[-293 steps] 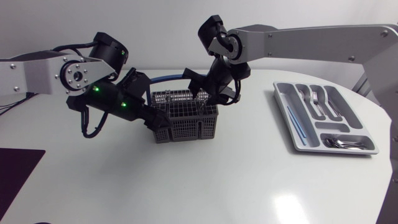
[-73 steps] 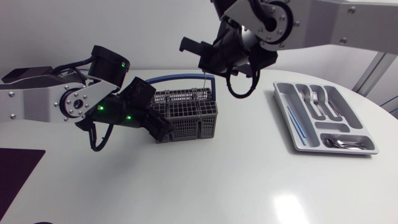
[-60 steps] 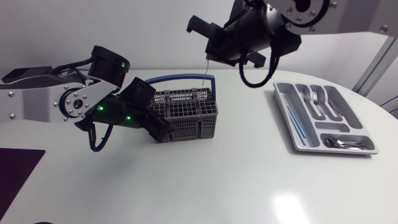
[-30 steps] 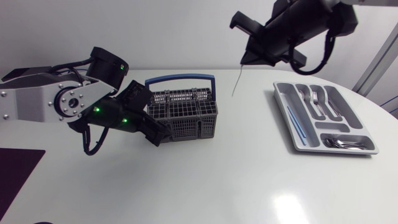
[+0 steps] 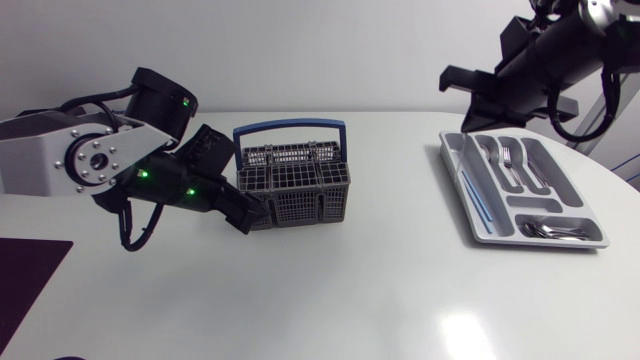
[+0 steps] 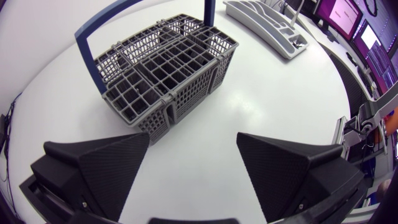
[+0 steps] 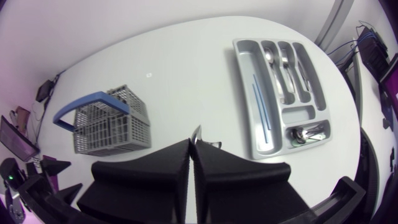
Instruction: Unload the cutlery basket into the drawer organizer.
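Right gripper [image 7: 192,147] fingers pressed together on thin metal piece [image 7: 198,132] — a long length of it hangs down past them, kind unclear. Held above table [image 7: 186,74], drawer organizer [image 7: 297,116] ahead and to one side. Piece probably light, stiff, slick — may swivel in pinch; firmer hold mid-length. Left gripper [image 6: 193,137] fingers spread wide, nothing between; cutlery basket [image 6: 168,74] just ahead.

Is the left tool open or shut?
Open: the left tool has its fingers wide apart, bare table between them, basket ahead.
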### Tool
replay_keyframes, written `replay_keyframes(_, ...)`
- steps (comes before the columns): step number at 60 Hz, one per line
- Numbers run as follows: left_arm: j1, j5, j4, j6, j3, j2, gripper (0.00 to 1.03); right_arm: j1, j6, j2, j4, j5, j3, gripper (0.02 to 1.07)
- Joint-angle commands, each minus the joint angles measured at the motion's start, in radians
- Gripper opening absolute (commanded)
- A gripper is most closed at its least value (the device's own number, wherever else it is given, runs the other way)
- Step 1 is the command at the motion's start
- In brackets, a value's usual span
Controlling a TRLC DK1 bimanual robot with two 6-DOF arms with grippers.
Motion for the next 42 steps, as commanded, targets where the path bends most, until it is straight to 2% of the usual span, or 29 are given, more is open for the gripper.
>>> replay_keyframes(1,0.003,-0.008,-0.015,-0.023,-0.004,-0.021,0.98,-0.024,-0.085,-0.023,0.005,0.050,-0.083,0.08)
replay_keyframes(8,0.004,-0.022,-0.021,-0.029,-0.006,-0.027,0.98,-0.056,-0.152,-0.054,0.053,0.153,-0.174,0.08)
replay_keyframes(16,0.004,-0.031,-0.033,-0.031,-0.006,-0.034,0.98,-0.128,-0.237,-0.092,0.143,0.211,-0.273,0.08)
replay_keyframes(31,0.003,-0.044,-0.047,-0.032,-0.006,-0.047,0.98,-0.276,-0.427,-0.104,0.306,0.300,-0.422,0.08)
replay_keyframes(42,-0.007,-0.065,-0.047,-0.038,-0.009,-0.046,0.98,-0.398,-0.563,-0.054,0.456,0.326,-0.487,0.08)
